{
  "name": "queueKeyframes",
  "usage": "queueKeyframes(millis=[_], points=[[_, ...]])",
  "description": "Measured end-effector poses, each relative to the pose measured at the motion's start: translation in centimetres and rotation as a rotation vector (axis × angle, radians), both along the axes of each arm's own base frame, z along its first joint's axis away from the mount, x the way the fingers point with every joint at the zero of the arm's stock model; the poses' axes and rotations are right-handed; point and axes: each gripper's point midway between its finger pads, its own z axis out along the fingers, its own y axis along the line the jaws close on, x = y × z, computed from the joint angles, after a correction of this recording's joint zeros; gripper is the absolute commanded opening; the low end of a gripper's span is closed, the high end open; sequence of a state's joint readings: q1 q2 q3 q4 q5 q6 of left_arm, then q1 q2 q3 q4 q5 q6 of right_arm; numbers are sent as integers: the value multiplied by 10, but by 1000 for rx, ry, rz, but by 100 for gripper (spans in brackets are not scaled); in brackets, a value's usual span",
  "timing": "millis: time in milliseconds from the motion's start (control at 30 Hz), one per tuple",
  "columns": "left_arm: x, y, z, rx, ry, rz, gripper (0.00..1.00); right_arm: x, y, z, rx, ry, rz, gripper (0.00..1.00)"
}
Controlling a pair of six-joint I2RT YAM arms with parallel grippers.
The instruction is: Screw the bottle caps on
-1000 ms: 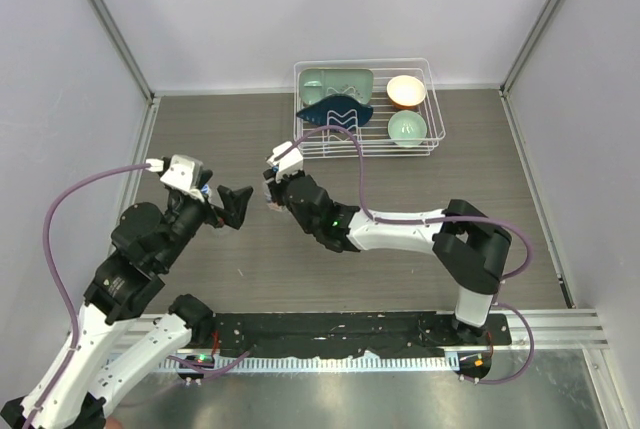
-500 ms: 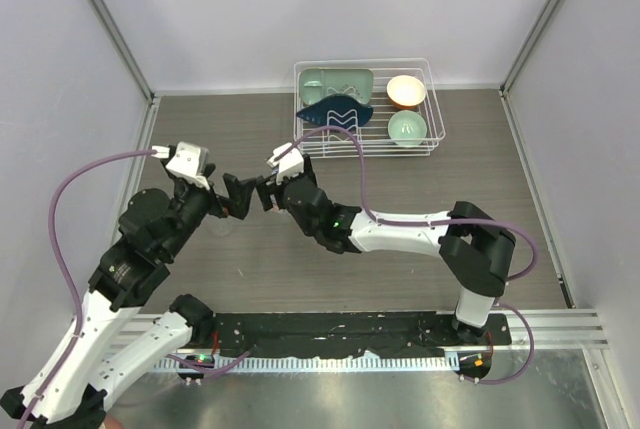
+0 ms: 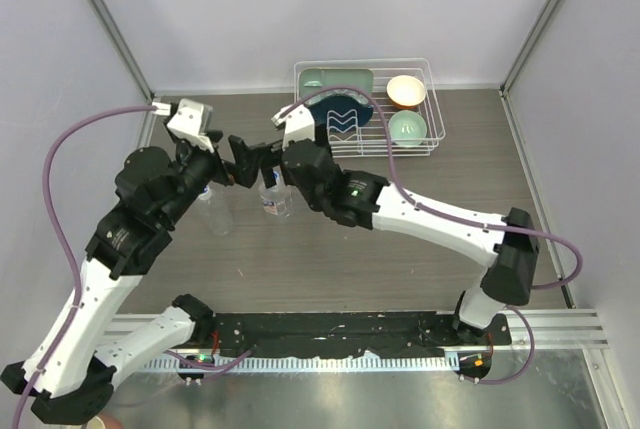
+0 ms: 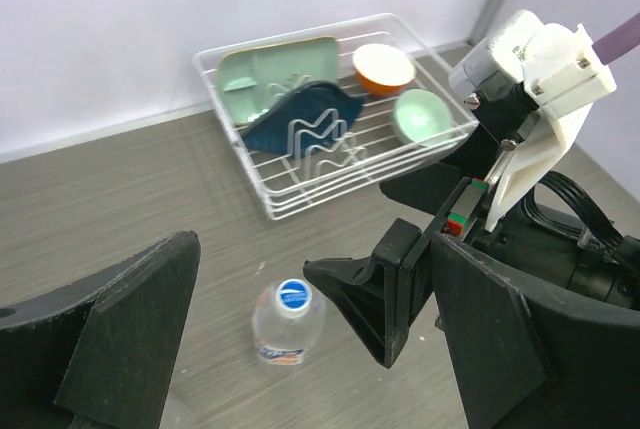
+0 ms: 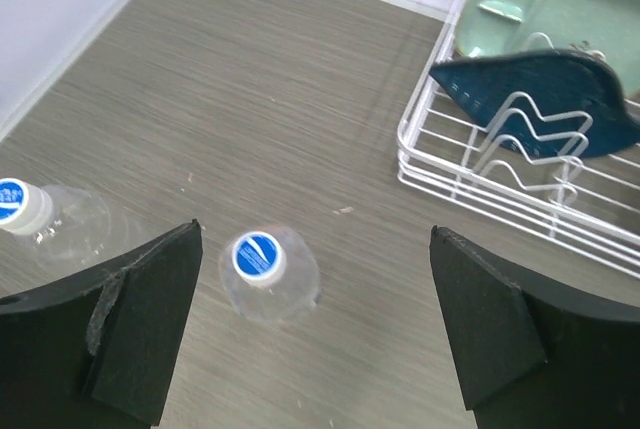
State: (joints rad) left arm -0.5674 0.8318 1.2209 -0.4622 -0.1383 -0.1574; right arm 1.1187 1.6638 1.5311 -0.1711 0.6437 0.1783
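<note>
Caps [image 5: 257, 257] sit on the labelled bottle [image 3: 276, 199] and the plain bottle [image 3: 213, 212], both standing off the dish rack's [image 3: 410, 152] near-left corner, where your left gripper [image 4: 312, 241] and right gripper [image 5: 315, 239] hover, spread wide, empty.

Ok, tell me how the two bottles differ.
The labelled bottle carries a printed band; the plain bottle looks clear all over. The labelled bottle stands nearer the rack; the plain bottle stands to its left, farther from the rack. Both stand upright, with white, blue-marked caps on their necks.
</note>
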Motion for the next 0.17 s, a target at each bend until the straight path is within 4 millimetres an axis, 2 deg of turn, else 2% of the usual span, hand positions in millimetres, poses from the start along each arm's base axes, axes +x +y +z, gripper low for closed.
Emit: queueKeyframes(millis=[67, 167], points=[[0, -10, 7, -12, 10, -49, 100, -5, -15, 7, -11, 12, -17, 100], [1, -27, 5, -17, 55, -131, 100, -12, -34, 6, -32, 27, -23, 100]])
